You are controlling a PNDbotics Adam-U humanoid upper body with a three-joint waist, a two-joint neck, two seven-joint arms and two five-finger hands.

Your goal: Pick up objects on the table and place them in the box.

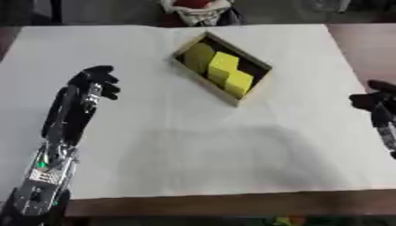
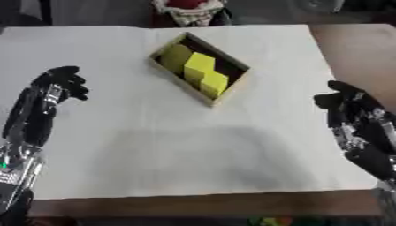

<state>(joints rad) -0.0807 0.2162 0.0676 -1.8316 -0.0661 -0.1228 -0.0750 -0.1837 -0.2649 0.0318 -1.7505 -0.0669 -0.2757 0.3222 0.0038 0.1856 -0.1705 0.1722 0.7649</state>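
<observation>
The fingers [image 1: 100, 81] of my left hand [image 1: 91, 86] were open and held nothing; those of my right hand [image 2: 348, 103] were open and empty too, with no object between them. Both hands hung over the white surface [image 1: 193, 145], well apart from each other, one by each side edge. The wooden box [image 1: 260, 67] lay askew toward the far middle, between the two arms but ahead of them. Inside it sat the yellow blocks [image 1: 224, 69], packed against one long wall, with a dark gap at the other. I saw no loose object on the sheet, so I judged the placing done or nearly so. The sound move here, I thought, was to keep both hands wide of the box and check the sheet before reaching again.
</observation>
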